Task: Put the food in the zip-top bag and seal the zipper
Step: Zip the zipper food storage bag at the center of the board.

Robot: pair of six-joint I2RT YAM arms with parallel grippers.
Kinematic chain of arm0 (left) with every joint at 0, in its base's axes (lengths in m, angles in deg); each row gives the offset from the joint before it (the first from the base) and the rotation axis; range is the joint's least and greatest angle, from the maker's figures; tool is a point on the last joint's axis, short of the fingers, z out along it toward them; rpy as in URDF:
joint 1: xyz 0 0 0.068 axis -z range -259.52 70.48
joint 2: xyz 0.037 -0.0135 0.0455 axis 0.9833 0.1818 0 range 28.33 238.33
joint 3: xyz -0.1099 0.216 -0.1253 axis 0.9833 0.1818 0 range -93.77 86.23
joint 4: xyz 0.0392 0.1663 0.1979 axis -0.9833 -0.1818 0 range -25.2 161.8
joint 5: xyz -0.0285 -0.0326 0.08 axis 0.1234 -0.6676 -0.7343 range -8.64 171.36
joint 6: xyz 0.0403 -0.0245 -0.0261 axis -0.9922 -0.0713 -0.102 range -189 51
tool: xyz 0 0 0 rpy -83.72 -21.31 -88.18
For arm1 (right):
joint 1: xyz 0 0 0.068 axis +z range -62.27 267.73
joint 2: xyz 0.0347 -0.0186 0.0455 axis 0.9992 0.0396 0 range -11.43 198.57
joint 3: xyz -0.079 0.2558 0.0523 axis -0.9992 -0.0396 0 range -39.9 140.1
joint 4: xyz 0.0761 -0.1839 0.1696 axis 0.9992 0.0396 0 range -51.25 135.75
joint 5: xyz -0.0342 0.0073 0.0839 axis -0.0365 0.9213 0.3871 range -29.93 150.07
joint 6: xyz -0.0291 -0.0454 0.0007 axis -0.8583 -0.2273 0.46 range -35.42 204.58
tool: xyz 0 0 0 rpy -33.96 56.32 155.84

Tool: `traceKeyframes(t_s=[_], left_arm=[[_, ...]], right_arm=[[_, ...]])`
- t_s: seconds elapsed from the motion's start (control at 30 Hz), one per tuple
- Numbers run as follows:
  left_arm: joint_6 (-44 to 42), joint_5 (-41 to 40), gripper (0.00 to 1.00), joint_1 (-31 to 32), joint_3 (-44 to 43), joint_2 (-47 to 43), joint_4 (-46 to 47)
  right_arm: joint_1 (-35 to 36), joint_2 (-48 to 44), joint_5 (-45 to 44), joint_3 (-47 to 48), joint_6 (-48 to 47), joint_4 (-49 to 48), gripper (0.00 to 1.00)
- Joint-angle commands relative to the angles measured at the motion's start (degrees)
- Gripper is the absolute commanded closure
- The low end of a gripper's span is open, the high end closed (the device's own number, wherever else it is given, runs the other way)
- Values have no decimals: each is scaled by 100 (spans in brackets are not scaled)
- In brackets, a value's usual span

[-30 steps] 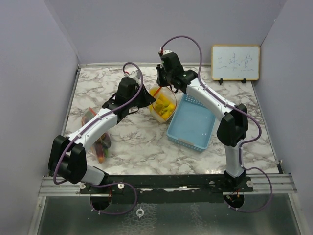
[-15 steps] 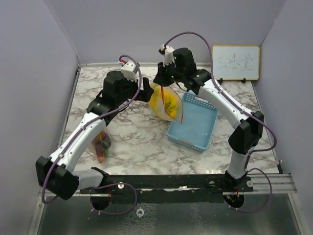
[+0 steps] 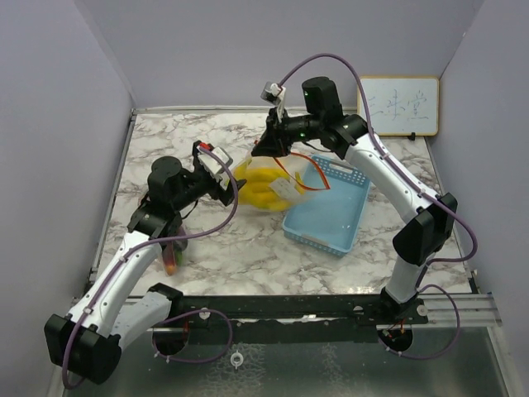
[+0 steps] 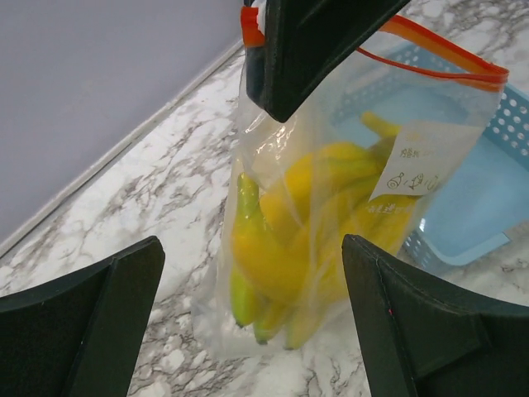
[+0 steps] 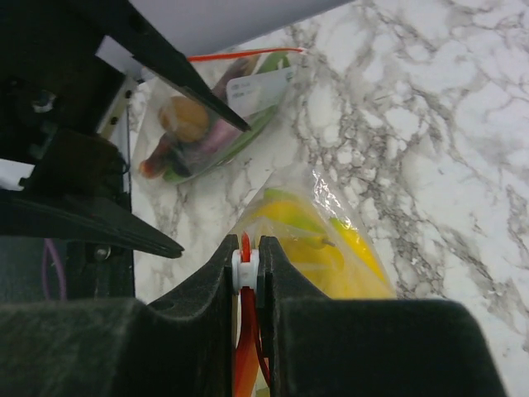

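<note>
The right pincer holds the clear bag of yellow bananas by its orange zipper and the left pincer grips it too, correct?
No: the left wrist view shows the left pincer open, apart from the clear bag of yellow bananas; the rest holds.

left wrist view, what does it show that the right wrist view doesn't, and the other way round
Only the left wrist: the blue basket behind the bag, the bag's white label, and the open left hand.

Only the right wrist: a second bag of mixed food lying flat.

Both: the bananas in the bag, the right hand shut on its zipper, and the marble table.
</note>
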Motion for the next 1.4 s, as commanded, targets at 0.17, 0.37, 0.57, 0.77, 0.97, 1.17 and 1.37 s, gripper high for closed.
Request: traceKeyframes(t_s=[0.17,0.37,0.57,0.77,0.97,1.17,1.37], left_arm=[[308,1217,9,-23,-6,219,771],[845,1752,11,-16,161,367,1315],[908,1952,25,-21,197,620,1254],[976,1982,41,-20,291,817,1299],[1123,2068,85,-21,199,1056,1483],[1121,1904,100,-12,-46,1189,1149],[1161,1083,100,-13,291,1009,725]], right_arm=[[9,-211,1581,-114,-260,506,96],[11,-277,1701,-275,-400,601,96],[11,-275,1708,-293,-449,647,96],[15,-257,1943,-101,-390,614,96],[17,-269,2179,-108,-289,522,96],[17,-235,1080,-27,-90,312,87],[-1,-813,-1363,-574,-10,-627,47]])
